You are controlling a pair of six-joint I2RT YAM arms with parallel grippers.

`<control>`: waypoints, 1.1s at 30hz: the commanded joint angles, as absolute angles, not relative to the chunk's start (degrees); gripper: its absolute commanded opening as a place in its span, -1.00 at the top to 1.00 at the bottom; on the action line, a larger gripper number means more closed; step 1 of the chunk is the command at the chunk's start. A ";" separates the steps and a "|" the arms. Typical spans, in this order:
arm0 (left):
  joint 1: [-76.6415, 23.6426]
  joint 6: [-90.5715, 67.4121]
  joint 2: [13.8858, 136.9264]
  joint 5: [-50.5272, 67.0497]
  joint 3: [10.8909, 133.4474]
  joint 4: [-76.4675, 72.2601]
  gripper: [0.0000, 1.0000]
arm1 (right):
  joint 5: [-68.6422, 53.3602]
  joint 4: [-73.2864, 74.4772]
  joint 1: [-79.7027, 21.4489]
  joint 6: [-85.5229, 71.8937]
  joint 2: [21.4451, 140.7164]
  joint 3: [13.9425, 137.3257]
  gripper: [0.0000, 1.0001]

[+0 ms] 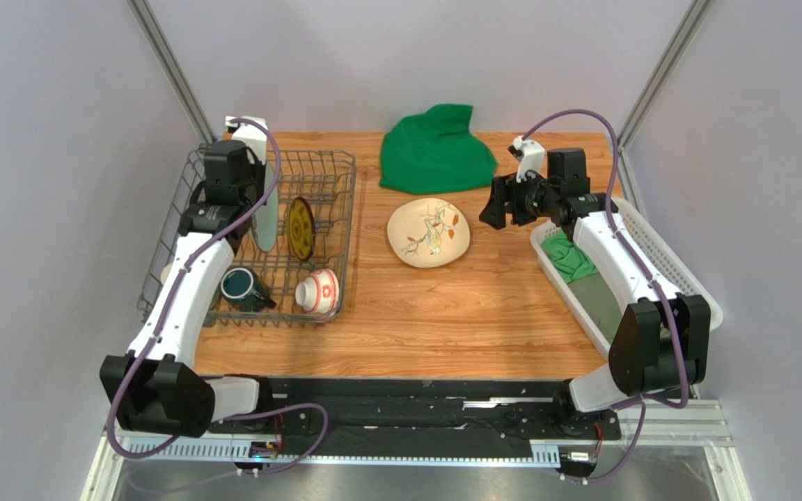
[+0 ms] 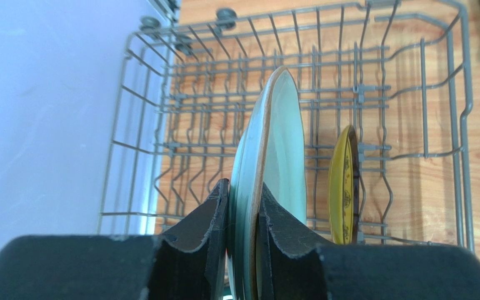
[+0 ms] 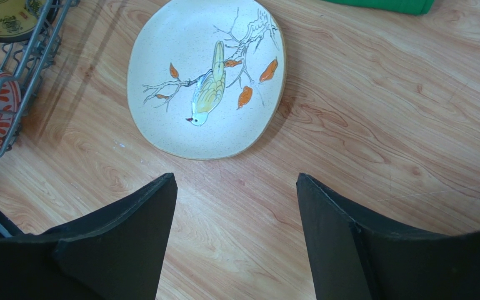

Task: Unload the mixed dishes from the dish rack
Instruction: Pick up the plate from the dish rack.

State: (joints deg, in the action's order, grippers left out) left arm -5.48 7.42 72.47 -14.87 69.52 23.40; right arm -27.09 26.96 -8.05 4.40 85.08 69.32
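Note:
The grey wire dish rack stands at the left of the table. My left gripper is shut on the rim of the pale green plate, which is being lifted upright out of the rack; in the left wrist view the fingers pinch the plate. The small yellow-and-dark plate stands beside it. The dark teal mug and the red-and-white bowl lie at the rack's near end. The cream floral plate lies flat on the table. My right gripper is open and empty, hovering just right of it. The beige cup is hidden.
A green cloth is heaped at the back middle. A white lattice basket with another green cloth sits at the right edge under my right arm. Grey walls close in on both sides.

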 commanded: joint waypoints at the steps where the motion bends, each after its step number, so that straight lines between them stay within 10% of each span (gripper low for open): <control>1: -5.36 9.23 64.88 -16.53 76.28 18.72 1.00 | -32.77 25.23 -7.82 4.49 82.88 71.36 -0.48; 33: -5.36 -10.19 59.85 50.71 73.57 12.75 1.00 | -53.96 17.05 -22.23 -5.10 87.80 87.36 -0.56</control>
State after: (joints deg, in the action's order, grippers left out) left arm -5.54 -6.66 60.31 43.07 73.71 22.70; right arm -53.32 17.02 -19.77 -7.20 86.35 84.23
